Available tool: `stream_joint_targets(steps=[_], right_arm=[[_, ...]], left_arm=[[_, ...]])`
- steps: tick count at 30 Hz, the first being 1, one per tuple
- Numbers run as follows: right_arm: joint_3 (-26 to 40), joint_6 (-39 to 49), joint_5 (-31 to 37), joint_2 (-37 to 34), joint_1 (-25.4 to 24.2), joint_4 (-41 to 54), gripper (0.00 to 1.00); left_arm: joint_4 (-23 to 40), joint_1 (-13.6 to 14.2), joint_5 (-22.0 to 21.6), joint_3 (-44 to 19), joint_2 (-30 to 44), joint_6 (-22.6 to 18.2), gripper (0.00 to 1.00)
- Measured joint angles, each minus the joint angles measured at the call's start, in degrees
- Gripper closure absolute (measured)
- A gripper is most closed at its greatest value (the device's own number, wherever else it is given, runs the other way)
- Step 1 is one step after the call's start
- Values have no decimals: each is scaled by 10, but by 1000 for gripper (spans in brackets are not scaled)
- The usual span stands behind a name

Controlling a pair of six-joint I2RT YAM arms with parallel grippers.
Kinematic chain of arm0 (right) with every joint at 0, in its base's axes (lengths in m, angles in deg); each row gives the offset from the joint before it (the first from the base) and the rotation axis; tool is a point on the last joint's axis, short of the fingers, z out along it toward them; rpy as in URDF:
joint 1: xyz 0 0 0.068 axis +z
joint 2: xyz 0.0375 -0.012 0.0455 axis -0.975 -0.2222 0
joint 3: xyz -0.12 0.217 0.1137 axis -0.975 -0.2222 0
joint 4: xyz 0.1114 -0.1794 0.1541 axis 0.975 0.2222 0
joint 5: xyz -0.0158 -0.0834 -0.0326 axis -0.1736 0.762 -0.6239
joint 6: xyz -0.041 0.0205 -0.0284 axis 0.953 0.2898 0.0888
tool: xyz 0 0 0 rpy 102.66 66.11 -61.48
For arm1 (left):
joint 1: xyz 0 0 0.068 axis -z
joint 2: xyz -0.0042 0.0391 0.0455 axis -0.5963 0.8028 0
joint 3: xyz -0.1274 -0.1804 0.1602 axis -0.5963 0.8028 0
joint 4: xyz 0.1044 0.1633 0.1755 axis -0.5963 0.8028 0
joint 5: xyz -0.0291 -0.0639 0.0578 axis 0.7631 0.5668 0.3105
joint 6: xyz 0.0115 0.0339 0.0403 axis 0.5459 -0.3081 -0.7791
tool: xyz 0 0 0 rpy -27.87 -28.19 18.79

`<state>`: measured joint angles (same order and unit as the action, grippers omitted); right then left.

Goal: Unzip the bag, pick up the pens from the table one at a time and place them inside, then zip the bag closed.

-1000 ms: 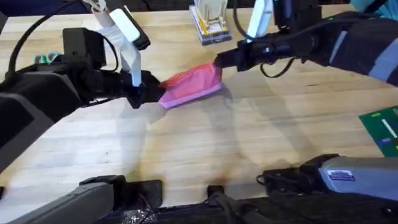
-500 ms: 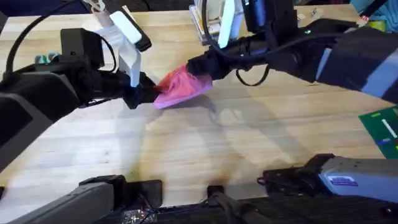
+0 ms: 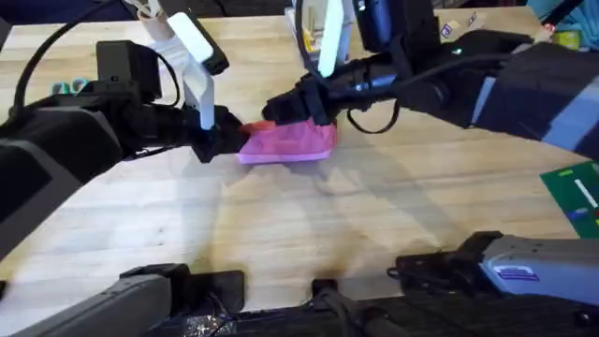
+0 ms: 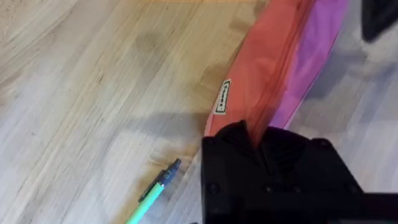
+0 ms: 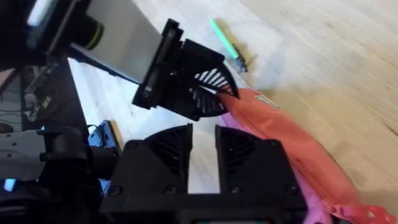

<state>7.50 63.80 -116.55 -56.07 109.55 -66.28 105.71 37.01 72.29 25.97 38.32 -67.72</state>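
Bag (image 3: 290, 142), one, pinched by left tool (image 3: 217, 140), one pen (image 4: 153, 191) beside.

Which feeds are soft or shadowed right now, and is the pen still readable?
Overhead: arm bases along the bottom edge blurred; soft arm shadows on the table below the bag. Left wrist: pen fairly sharp, dark shadow beside the bag. Right wrist: pen soft but readable, own housing dark.

Wooden table (image 3: 309, 234) — pouch (image 3: 290, 143), pen (image 4: 152, 194)
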Motion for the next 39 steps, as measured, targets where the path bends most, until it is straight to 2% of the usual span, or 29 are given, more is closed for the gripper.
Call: stream_joint_targets(steps=[1, 5, 6, 7, 8, 9, 10, 20, 21, 22, 27, 28, 33, 39], right_arm=[[0, -1, 0, 1, -8, 2, 649], [0, -1, 0, 20, -56, 15, 92], [0, -1, 0, 31, -73, 19, 23], [1, -1, 0, 57, -119, 33, 6], [1, -1, 0, 64, -134, 39, 6], [2, -2, 0, 79, -189, 65, 5], [2, -2, 0, 79, -212, 93, 5], [2, -57, -2, 79, -212, 144, 4], [2, -88, 60, 78, -202, 213, 5], [2, -107, 117, 79, -188, 227, 5], [2, -144, 191, 79, -159, 227, 4], [2, -169, 226, 79, -144, 226, 4], [2, -198, 255, 78, -129, 206, 4], [2, -234, 262, 24, -110, 188, 4]], left_arm=[[0, 0, 0, 0, 0, 0, 959], [0, 0, 0, 0, 0, 0, 959], [0, 0, 0, 0, 0, 0, 959], [0, 0, 0, 0, 0, 0, 959], [0, 0, 0, 0, 0, 0, 959], [0, 0, 0, 0, 0, 0, 959], [0, 0, 0, 0, 0, 0, 959], [0, 0, 0, 0, 0, 0, 959], [0, 0, 0, 0, 0, 0, 959], [0, 0, 0, 0, 0, 0, 959], [0, 0, 0, 0, 0, 0, 959], [0, 0, 0, 0, 0, 0, 959], [0, 0, 0, 0, 0, 0, 959], [0, 0, 0, 0, 0, 0, 959]])
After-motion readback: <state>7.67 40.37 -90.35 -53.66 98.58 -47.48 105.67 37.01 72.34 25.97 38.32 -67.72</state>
